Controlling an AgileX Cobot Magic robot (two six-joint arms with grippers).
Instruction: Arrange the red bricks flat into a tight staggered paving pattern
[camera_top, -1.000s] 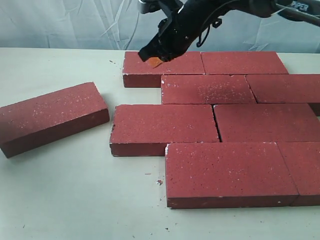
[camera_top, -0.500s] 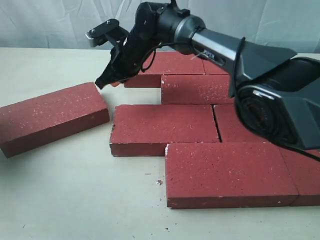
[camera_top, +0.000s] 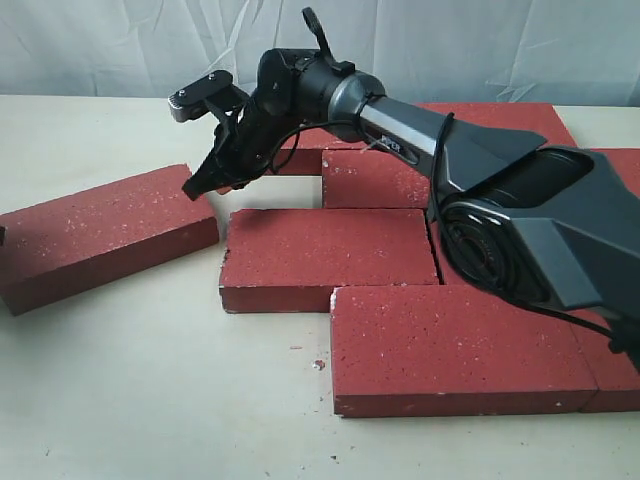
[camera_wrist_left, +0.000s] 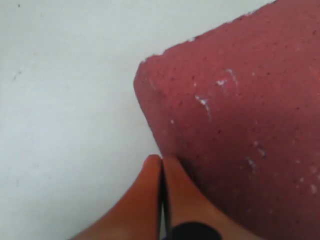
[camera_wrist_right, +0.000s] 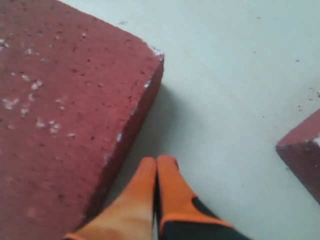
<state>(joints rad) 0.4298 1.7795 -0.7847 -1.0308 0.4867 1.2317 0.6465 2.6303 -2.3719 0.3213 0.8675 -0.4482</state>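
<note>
One loose red brick (camera_top: 100, 235) lies flat and angled at the left, apart from the paved group. My right gripper (camera_top: 192, 188) reaches across from the right, shut and empty, with its tip at that brick's far right corner. In the right wrist view its orange fingertips (camera_wrist_right: 157, 161) are pressed together just beside the brick's side (camera_wrist_right: 65, 100). My left gripper (camera_wrist_left: 161, 159) is shut too, its tips against a corner of a red brick (camera_wrist_left: 240, 125). Laid bricks include a front one (camera_top: 455, 345) and a middle one (camera_top: 325, 250).
The right arm (camera_top: 420, 130) stretches over the back rows of laid bricks and hides part of them. Bare pale table (camera_top: 150, 380) lies in front of the loose brick. A gap separates the loose brick from the middle laid brick. A second brick's corner (camera_wrist_right: 305, 155) shows in the right wrist view.
The right arm has swung left and down, from above the back row of bricks to the loose brick's far right corner. The loose brick has hardly shifted.
</note>
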